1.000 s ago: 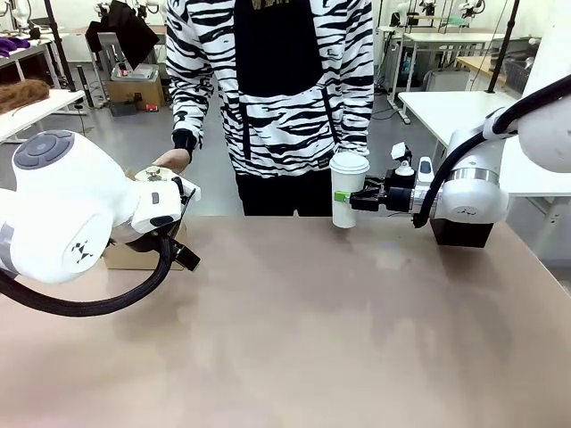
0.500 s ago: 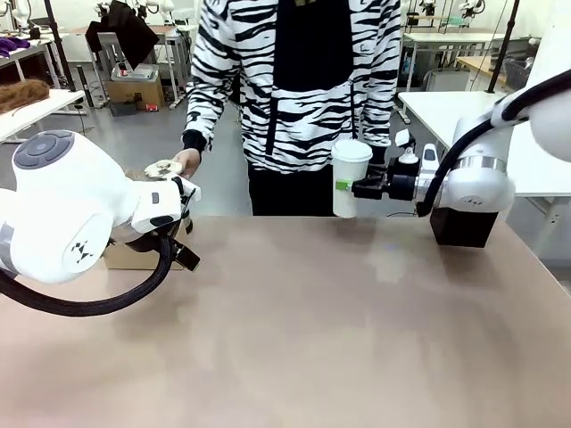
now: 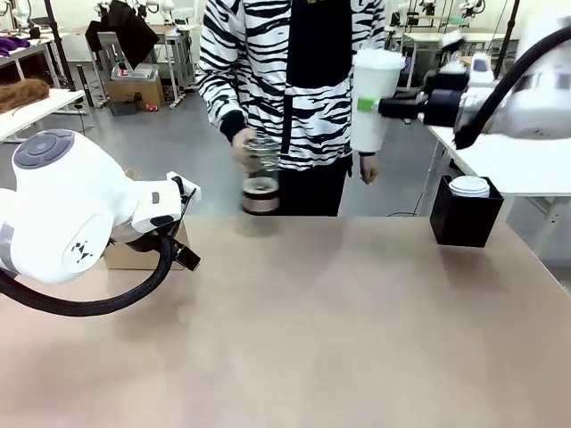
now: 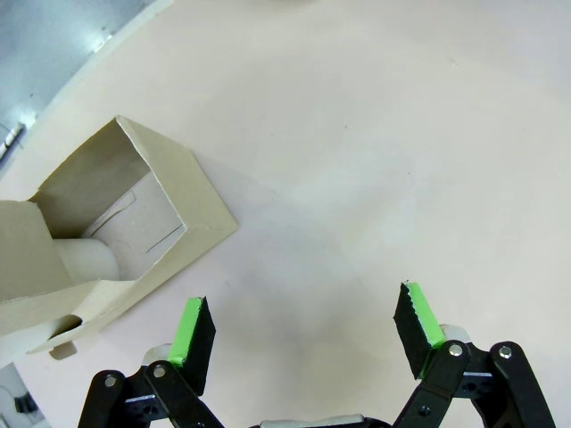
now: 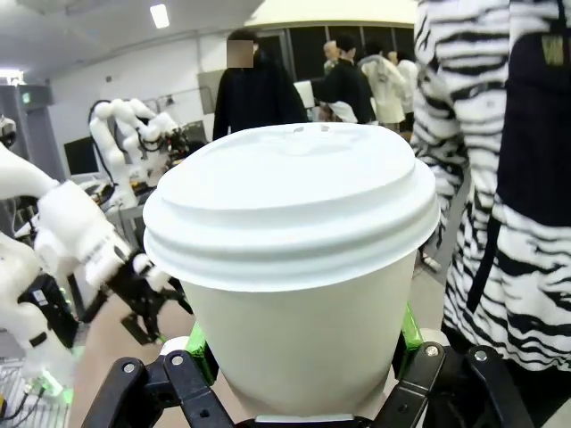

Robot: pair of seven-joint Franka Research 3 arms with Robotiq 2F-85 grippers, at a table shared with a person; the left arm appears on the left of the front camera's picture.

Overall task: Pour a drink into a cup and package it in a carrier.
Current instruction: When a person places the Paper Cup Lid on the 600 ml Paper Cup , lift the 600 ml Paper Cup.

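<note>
Your right pincer is closed around the cup, green pads pressed against its two sides about halfway down. It holds the cup upright and high in the air, well above the table at the far right. In the right wrist view the white lid sits fully on the cup.

Your left pincer is wide open with nothing between its pads, hanging over bare tabletop. The carrier lies just beside one finger, an open pocket turned toward the camera. From the front you see it at the table's left edge, partly hidden behind your left arm.

Across the table, the person's hand holds a glass jug above the far edge. The drink shows as a dark band low in it. A black box stands on the right of the table with white lids stacked in it.
</note>
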